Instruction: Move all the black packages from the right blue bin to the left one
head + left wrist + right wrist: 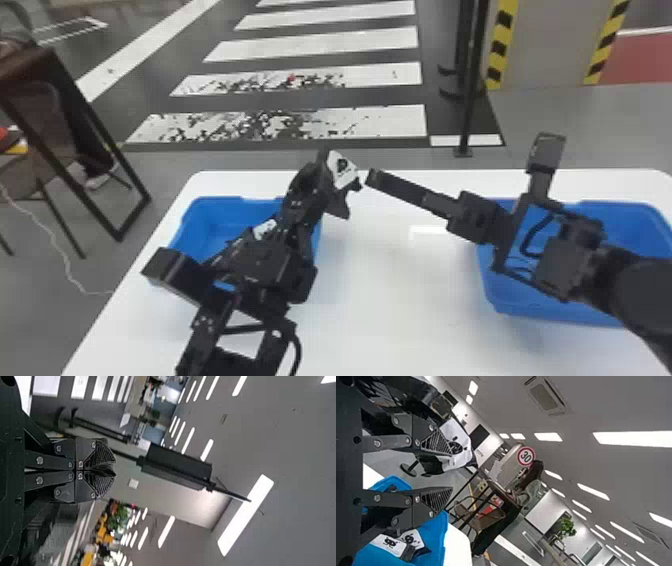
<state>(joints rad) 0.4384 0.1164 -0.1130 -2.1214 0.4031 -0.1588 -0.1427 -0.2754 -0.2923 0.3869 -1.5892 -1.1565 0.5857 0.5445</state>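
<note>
The left gripper (322,175) has its jaws closed on a black package with a white label (342,170), above the white table (390,280) between the two blue plastic bins. Beside it, the right gripper (375,179) stands empty, jaws parted; white-labelled black packages (391,544) lie in the left blue bin (210,220).
</note>
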